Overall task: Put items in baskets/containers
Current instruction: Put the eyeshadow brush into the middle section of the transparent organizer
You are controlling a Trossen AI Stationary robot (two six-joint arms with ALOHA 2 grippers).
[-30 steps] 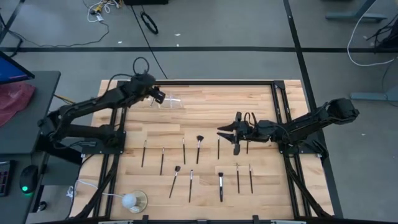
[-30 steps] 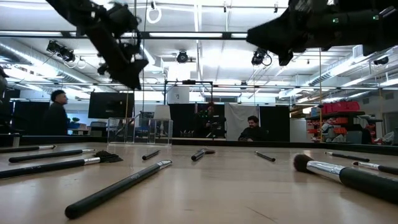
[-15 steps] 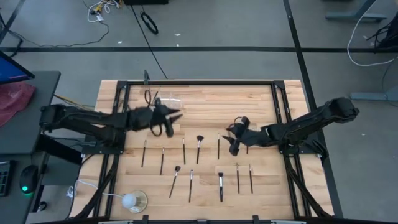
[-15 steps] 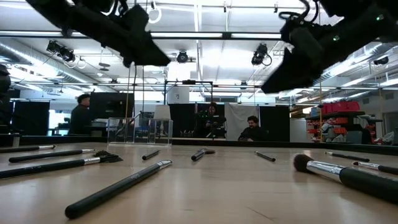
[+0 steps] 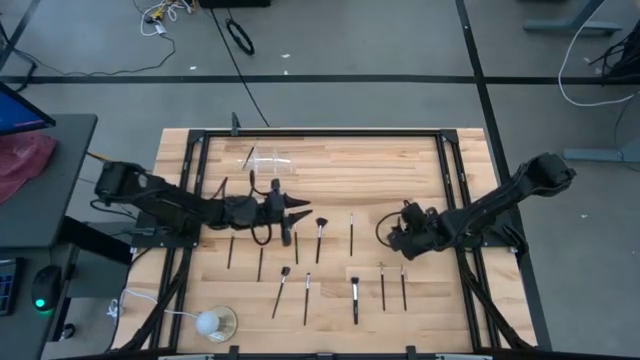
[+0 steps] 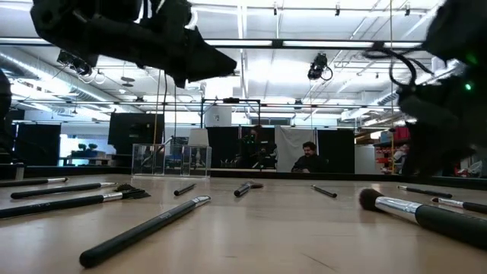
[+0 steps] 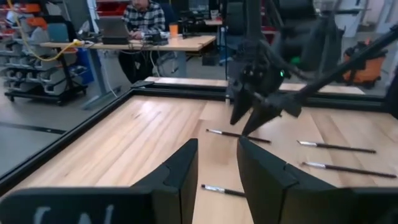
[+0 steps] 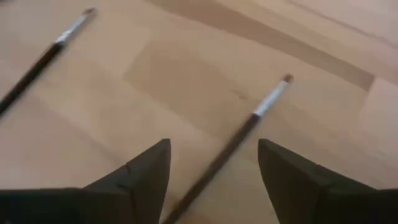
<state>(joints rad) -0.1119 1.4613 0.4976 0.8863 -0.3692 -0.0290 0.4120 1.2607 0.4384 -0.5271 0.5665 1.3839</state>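
Note:
Several slim dark makeup brushes [image 5: 307, 297] lie flat and scattered on the wooden table [image 5: 460, 330]. The clear holder [image 5: 268, 160] stands at the far left. My left gripper [image 5: 303, 212] hovers level above the left-middle brushes, pointing toward the table's right. It is open, and a brush lying on the table shows between its fingers [image 7: 217, 146]. My right gripper [image 5: 393, 240] slants down at right of middle, open. Its fingers stand on either side of one brush [image 8: 249, 124] that lies on the table, without touching it.
A white ball on a clear round base [image 5: 212, 322] with a white cord sits at the near left corner. A black frame [image 5: 320, 132] borders the table. Beyond the table, the low view shows a person seated in the room [image 6: 308, 157].
My left gripper has swung from over the clear holder toward the table's middle and near side, tipping from pointing down to level. My right gripper has come down toward the table and back toward its right edge, tipping from level to slanting down over a brush.

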